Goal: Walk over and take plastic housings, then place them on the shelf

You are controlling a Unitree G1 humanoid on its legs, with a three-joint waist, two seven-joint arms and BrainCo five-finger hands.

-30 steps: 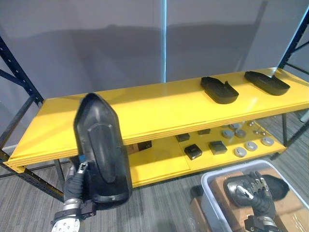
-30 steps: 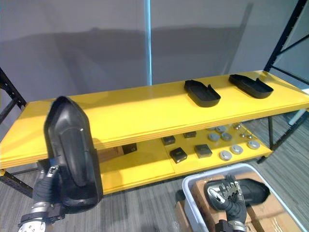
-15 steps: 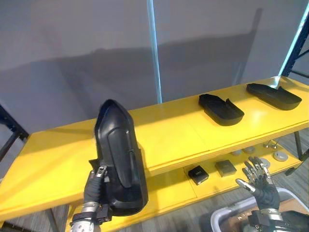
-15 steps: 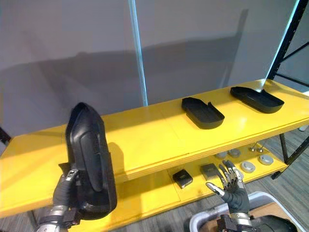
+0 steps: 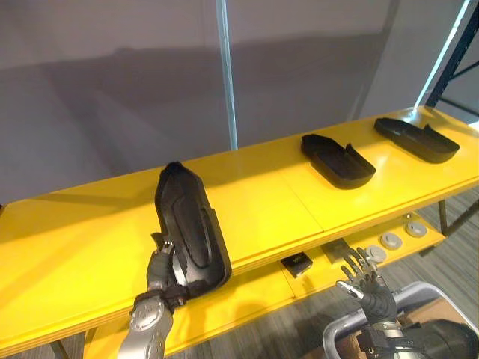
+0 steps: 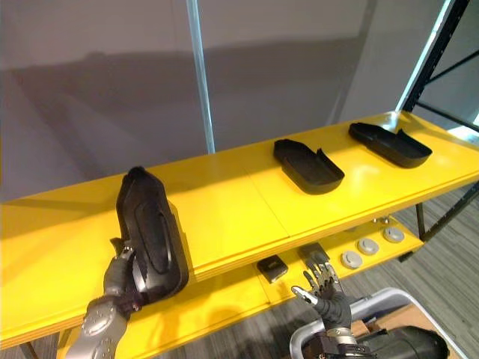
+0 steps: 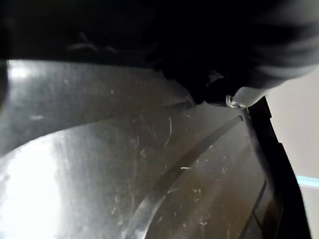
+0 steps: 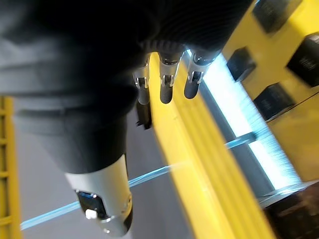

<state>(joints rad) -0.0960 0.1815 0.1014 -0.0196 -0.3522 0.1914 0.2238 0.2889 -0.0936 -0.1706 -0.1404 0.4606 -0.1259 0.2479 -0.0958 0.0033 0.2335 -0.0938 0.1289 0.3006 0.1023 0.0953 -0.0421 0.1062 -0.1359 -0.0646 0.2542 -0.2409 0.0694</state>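
Here, left hand point(image 5: 159, 268) gripping tilted black plastic housing point(image 5: 191, 228) at yellow shelf point(image 5: 284, 202) front edge, right hand point(image 5: 367, 283) low, fingers spread.

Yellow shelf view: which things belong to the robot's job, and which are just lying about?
Job: housing in left hand; middle housing; end housing; top shelf; bin.
Lying about: black block, round discs on lower shelf; open right hand, idle.
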